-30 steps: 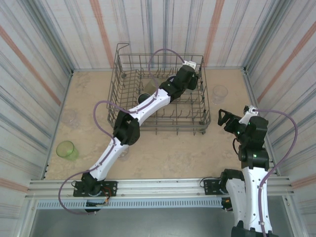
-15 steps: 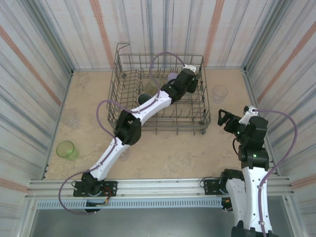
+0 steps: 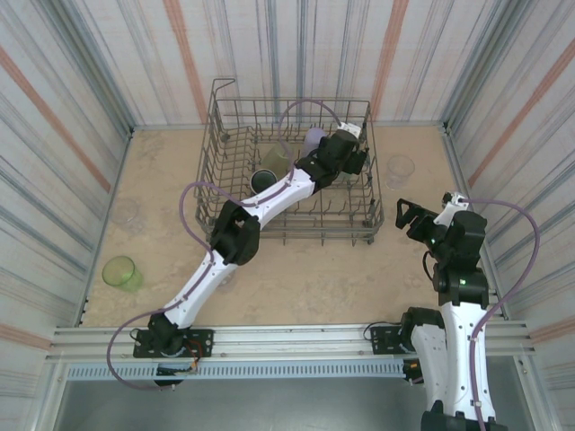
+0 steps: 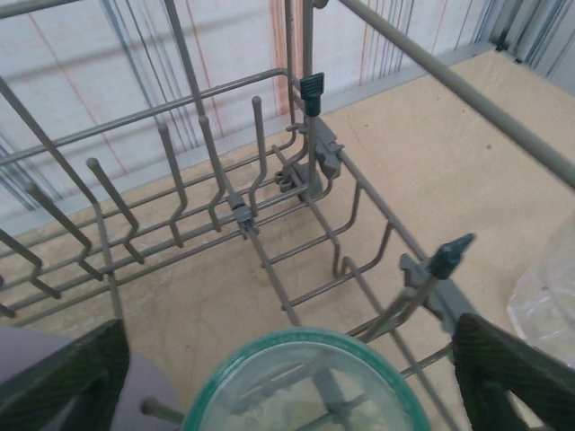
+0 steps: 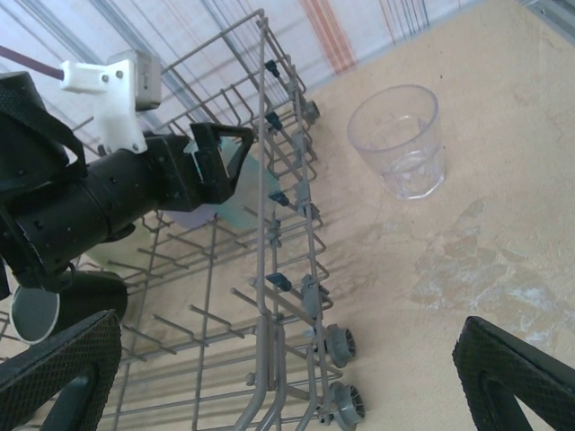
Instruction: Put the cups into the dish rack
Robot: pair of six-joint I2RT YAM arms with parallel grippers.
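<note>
The grey wire dish rack (image 3: 219, 160) stands at the back centre. My left gripper (image 3: 349, 162) reaches into its right end and is open. In the left wrist view the teal cup (image 4: 305, 382) sits upside down in the rack between the spread fingers (image 4: 67, 377), with a gap on each side. A lavender cup (image 3: 314, 139) stands beside it, with an olive-yellow cup (image 3: 274, 160) and a dark mug (image 3: 262, 180) further left. My right gripper (image 3: 409, 217) hangs open outside the rack's right side, near a clear cup (image 5: 400, 139).
A bright green cup (image 3: 119, 271) and a clear cup (image 3: 126, 213) stand on the table left of the rack. Striped walls close in the table on three sides. The rack's wheels (image 5: 337, 346) face my right gripper. Upright tines (image 4: 256, 153) fill the rack floor.
My left gripper has opened and let go of the teal cup inside the rack. It shifted slightly, uncovering the lavender cup. The right arm has not moved.
</note>
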